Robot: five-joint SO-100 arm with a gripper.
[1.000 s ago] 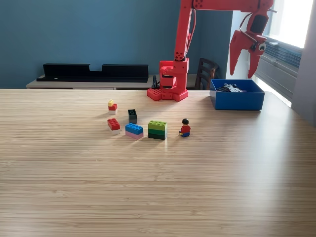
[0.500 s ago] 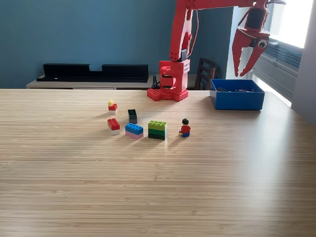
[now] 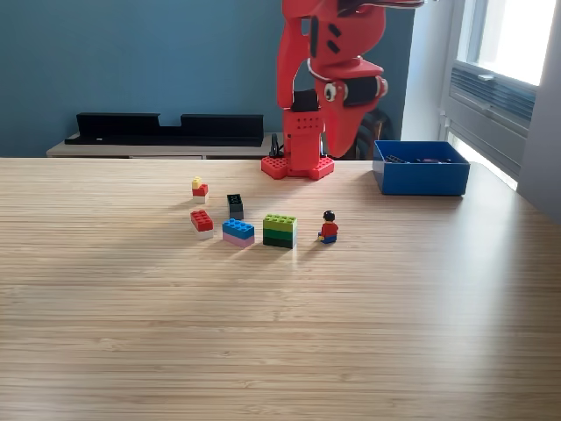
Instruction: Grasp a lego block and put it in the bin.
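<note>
One second has carried the gripper (image 3: pixel 346 132) from above the blue bin (image 3: pixel 421 172) to in front of the arm's base in the exterior view; whether its jaws are spread I cannot tell. That reads as a drop done and a return for another block. The green block (image 3: pixel 280 231), blue-and-pink block (image 3: pixel 237 231) and minifigure (image 3: pixel 329 227) sit mid-table, with other blocks close by to the left and behind.

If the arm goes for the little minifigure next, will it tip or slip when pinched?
The minifigure stands upright on a narrow base, taller than it is wide, so a sideways nudge would probably topple it. It looks like hard plastic: likely stiff, light, somewhat slippery. Its rounded head offers poor purchase; the torso seems safer.
</note>
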